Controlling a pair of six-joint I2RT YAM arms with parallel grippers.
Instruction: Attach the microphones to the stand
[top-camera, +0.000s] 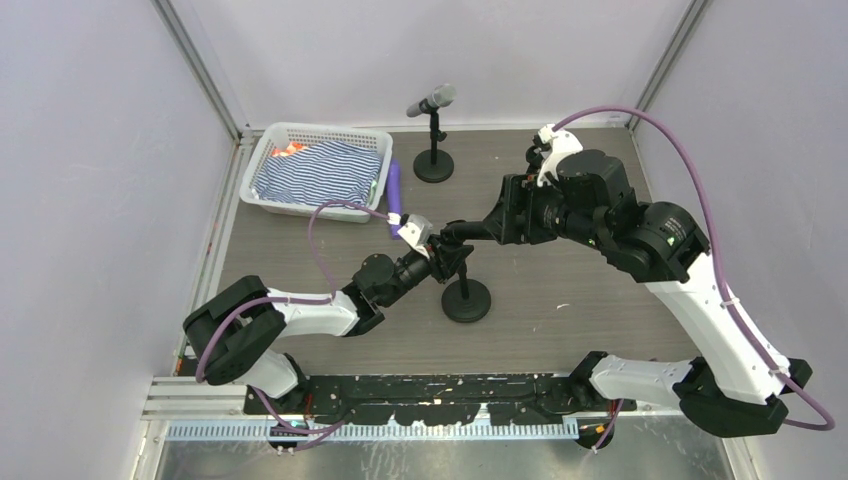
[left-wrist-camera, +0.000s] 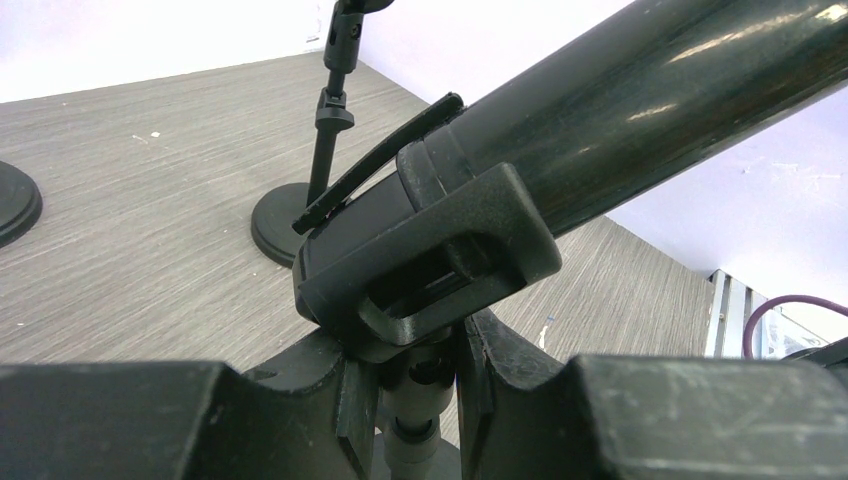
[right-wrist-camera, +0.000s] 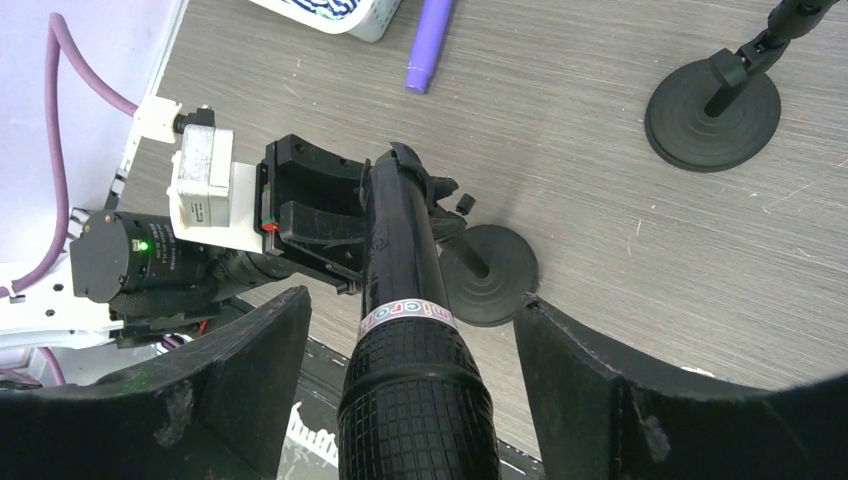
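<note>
Grey wood-grain table: left gripper pinches near black stand; right gripper spread around black microphone.

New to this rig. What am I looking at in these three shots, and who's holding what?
Two robot arms are bolted at the near edge of a table. One picture is from a fixed camera above; the other two are from cameras on each wrist.

On the table: a white basket holding striped cloth, a purple microphone lying beside it, and a far stand already carrying a silver-grey microphone.

In the middle, the left gripper is shut on the near stand just under its clip. A black microphone is seated in that clip. The right gripper sits around the microphone's head with its fingers apart, not touching it.
</note>
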